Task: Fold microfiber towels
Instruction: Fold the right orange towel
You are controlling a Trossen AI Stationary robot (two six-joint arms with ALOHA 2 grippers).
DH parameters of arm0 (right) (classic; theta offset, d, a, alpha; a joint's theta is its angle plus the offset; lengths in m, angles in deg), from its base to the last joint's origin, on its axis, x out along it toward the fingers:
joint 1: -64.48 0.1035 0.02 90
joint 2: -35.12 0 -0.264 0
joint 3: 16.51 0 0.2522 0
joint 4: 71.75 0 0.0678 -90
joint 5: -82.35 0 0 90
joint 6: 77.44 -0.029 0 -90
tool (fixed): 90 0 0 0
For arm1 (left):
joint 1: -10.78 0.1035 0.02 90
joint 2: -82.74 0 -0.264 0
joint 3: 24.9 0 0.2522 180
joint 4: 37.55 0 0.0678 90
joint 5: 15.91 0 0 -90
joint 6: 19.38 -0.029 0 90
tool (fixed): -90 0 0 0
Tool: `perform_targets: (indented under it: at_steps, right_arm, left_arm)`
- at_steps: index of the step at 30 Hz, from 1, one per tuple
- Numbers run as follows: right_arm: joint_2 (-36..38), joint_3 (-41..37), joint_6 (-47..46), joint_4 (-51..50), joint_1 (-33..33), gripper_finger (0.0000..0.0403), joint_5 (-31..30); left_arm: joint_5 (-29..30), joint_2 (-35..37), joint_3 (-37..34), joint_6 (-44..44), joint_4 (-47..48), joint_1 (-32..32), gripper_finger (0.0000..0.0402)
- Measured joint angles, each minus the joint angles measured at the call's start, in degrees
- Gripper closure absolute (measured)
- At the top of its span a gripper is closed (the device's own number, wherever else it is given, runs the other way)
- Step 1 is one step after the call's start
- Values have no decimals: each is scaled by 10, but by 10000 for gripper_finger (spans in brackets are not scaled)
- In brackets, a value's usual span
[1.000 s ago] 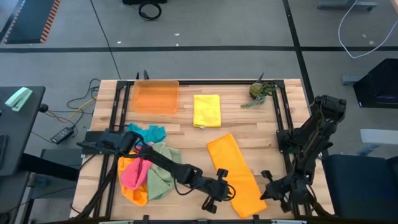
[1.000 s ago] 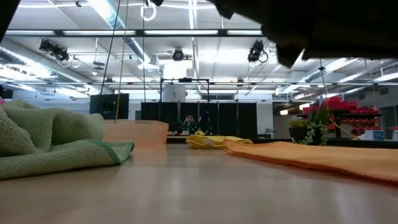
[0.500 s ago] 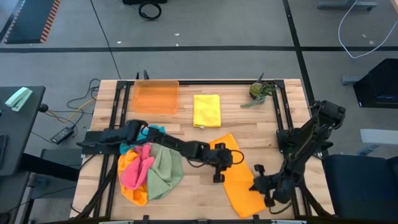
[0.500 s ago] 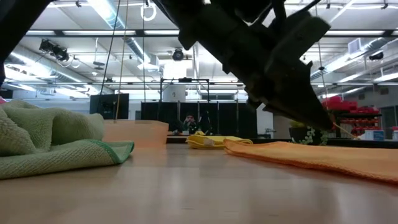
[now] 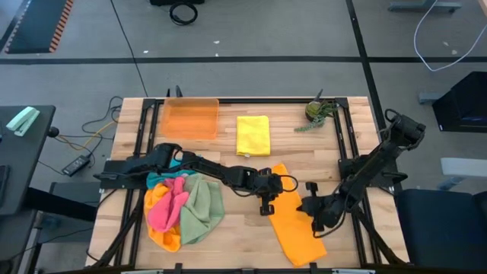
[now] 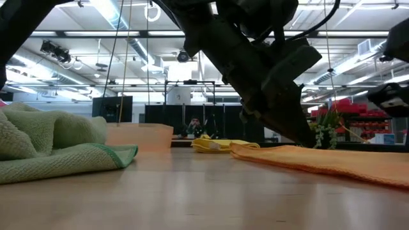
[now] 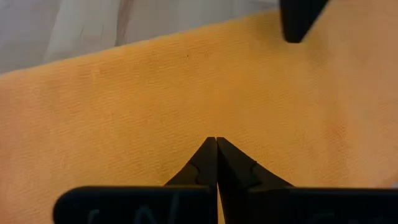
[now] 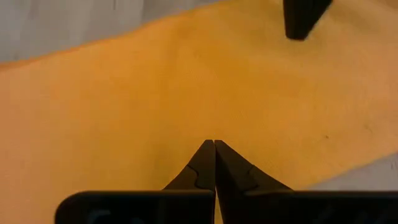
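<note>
The left gripper [image 5: 265, 205] has closed — its tips over the far-left part of the flat orange microfiber towel [image 5: 293, 221] at the table's front-centre; the right gripper [image 5: 312, 211] stays closed over it, inside its right edge — both empty.

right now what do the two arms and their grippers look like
Both arms are dark, nearly black, built of slim jointed links with black cables looping beside them. The left gripper and right gripper each end in two dark fingers that taper to a sharp point, with a notched, interlocking edge where they meet. A flat dark bar crosses the base of each pair. No markings are legible.
</note>
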Motion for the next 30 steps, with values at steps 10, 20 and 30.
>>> perform_targets:
  at_steps: [10, 20, 30]
  right_arm:
    - [-7, -11, 37, 28, -13, 296, 33]
    - [-24, -11, 52, 26, -35, 294, 48]
    - [-24, -11, 52, 25, -35, 396, 46]
  left_arm:
    - [1, 0, 0, 11, 9, 1, 396]
    - [1, 0, 0, 11, 9, 1, 392]
    - [1, 0, 0, 12, 8, 1, 383]
